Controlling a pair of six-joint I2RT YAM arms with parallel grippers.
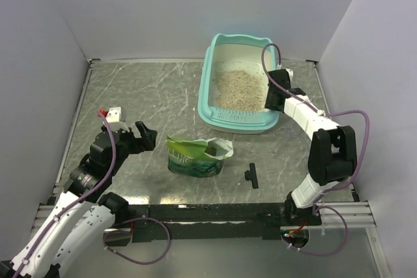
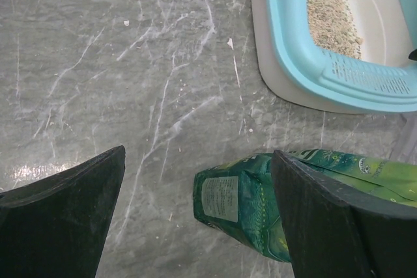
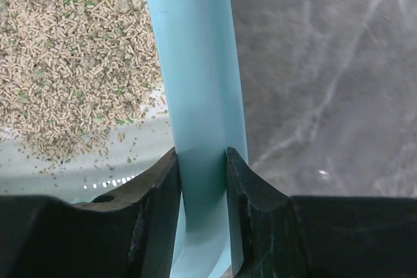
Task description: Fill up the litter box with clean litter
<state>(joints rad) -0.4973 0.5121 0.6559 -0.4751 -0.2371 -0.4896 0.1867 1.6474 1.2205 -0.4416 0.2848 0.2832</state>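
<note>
The litter box (image 1: 206, 89) sits at the back of the bench (image 1: 143, 89), just right of centre, its raised end toward the back wall and its perforated teal lip facing the arms. The clean litter (image 1: 238, 89) lies inside as a loose beige spread over the middle and near part of the white floor, while the far end shows bare white. Seen close from the right wrist, it is short tan pellets with a few green flecks. The right fingers (image 3: 163, 183) are clamped on the box's right-hand teal rim, which runs up between them and touches both inner faces. The left fingers (image 2: 71, 213) stand wide apart with nothing between them, over bare bench left of a crinkled green pouch (image 1: 195, 155). The pouch stands open-topped near the middle of the bench, just in front of the box and apart from it. A small black T-shaped piece (image 1: 251, 175) lies on the bench to the pouch's right.
</note>
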